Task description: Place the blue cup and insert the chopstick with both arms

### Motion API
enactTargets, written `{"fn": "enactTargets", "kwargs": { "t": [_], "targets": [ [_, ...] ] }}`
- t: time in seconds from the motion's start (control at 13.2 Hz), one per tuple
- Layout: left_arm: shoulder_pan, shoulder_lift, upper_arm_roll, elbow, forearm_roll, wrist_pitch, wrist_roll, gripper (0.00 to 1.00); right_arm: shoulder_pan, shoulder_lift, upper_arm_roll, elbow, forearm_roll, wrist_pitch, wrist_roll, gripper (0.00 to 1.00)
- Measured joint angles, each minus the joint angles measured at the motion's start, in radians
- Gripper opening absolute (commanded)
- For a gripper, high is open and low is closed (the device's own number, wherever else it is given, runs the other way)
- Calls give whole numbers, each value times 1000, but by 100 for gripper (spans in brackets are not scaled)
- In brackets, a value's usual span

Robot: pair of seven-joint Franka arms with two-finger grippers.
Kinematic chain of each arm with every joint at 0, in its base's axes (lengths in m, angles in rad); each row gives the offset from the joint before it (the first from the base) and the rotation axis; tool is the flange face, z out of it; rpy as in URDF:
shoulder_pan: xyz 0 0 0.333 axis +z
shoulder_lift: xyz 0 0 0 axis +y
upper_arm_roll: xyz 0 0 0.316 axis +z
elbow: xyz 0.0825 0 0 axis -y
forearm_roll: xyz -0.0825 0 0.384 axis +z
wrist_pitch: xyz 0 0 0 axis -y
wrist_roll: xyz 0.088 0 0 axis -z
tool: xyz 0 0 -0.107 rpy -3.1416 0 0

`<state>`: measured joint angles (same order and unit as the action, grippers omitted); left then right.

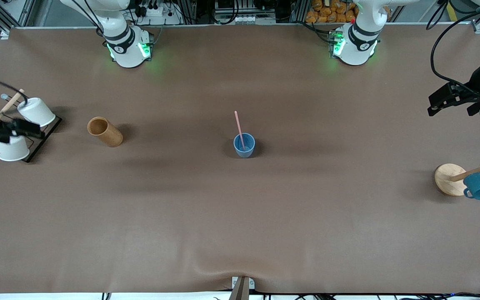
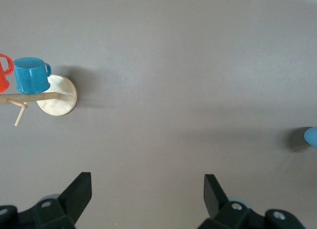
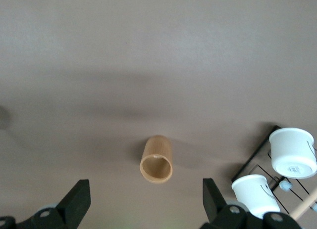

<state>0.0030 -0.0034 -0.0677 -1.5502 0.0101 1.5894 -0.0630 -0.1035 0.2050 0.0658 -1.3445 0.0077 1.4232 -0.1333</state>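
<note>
1. We see the blue cup (image 1: 244, 145) standing upright at the middle of the table (image 1: 240, 216), midway between the two arms' ends.
2. The chopstick (image 1: 238, 127) stands inside the cup, its long axis rising and leaning toward the robots' bases.
3. Our left gripper (image 2: 147, 189) hangs spread and empty over the table's end, near the mug rack (image 1: 451, 179), well apart from the cup.
4. Our right gripper (image 3: 146, 192) hangs spread and empty near the wooden cup (image 3: 157, 159), also well apart from the blue cup.
5. Neither arm is clearly nearer; we judge the task done.
</note>
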Motion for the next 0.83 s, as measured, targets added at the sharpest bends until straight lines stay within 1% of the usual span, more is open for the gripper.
{"fn": "enactTargets", "kwargs": {
  "t": [0.15,0.3,0.53,0.83],
  "targets": [
    [1,1,1,1,0,0,0,100,0,-138,5,-140,-11,46,0,100],
    [-1,1,0,1,0,0,0,100,0,-214,6,-221,-13,62,0,100],
    [-2,2,0,8,0,0,0,100,0,-236,6,-248,-14,69,0,100],
    [0,3,0,13,0,-3,0,100,10,-231,8,-231,-14,100,1,100]
  ]
}}
